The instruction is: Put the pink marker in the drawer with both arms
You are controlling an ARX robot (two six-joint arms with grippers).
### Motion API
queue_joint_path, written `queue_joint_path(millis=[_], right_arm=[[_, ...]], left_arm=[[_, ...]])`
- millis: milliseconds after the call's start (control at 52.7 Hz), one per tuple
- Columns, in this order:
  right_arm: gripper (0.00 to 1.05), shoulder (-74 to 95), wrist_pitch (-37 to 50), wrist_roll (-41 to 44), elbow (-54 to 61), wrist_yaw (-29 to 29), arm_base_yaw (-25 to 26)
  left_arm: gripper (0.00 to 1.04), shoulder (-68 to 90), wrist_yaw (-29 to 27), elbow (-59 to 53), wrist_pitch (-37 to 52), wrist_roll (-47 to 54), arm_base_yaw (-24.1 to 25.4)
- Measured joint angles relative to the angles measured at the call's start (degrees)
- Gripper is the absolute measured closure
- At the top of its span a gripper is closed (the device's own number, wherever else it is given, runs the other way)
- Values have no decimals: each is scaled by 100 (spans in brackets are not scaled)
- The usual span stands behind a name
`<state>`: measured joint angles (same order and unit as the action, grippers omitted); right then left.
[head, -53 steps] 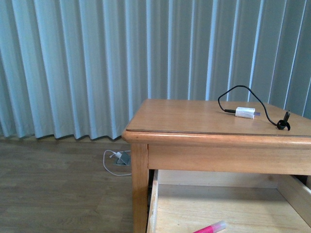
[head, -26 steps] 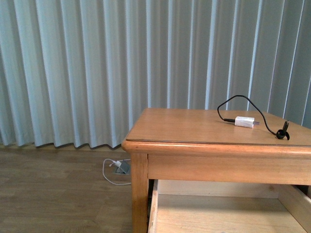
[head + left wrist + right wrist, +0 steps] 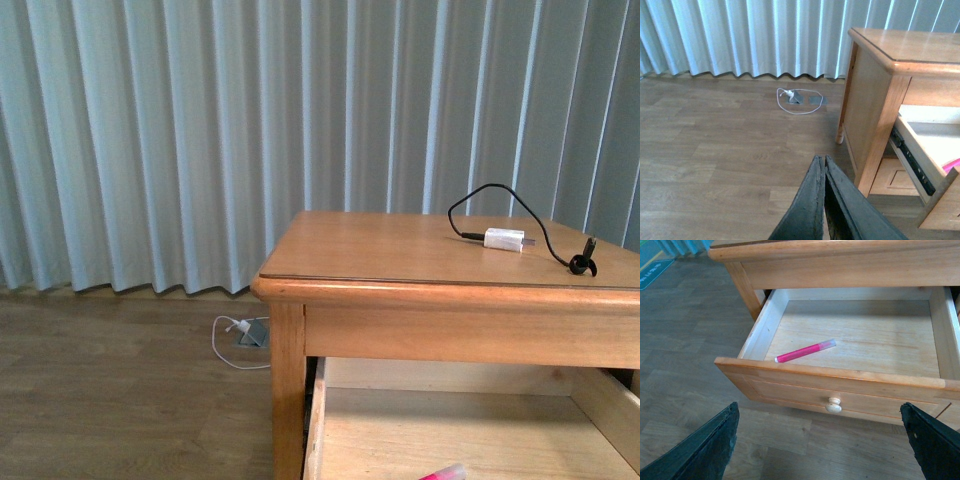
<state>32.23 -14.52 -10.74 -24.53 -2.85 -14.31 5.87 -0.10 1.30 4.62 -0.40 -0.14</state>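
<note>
We see the pink marker [image 3: 805, 351] lying loose on the floor of the open drawer [image 3: 840, 382], nearer its front panel than its back. In the front view only the marker's tip shows at the bottom edge; half a second ago none of it showed there. Our right hand [image 3: 819, 410] is spread wide before the drawer front, holding nothing. Our left hand [image 3: 824, 160] is pinched together, with nothing in it, above the floor beside the worktop [image 3: 900, 50].
</note>
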Motion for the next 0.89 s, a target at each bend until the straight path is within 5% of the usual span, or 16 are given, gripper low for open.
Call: queue_joint_path(millis=[456, 626, 740, 892], right_arm=[[8, 0, 0, -2, 0, 4, -2], [8, -11, 50, 33, 17, 140, -33], [8, 168, 402, 345, 160, 1615, -269], [8, 1067, 125, 588, 164, 754, 225]], left_arm=[[99, -562, 13, 0, -450, -2, 0], [67, -562, 11, 0, -450, 2, 0], [48, -562, 11, 0, -450, 4, 0], [19, -562, 11, 0, -450, 4, 0]])
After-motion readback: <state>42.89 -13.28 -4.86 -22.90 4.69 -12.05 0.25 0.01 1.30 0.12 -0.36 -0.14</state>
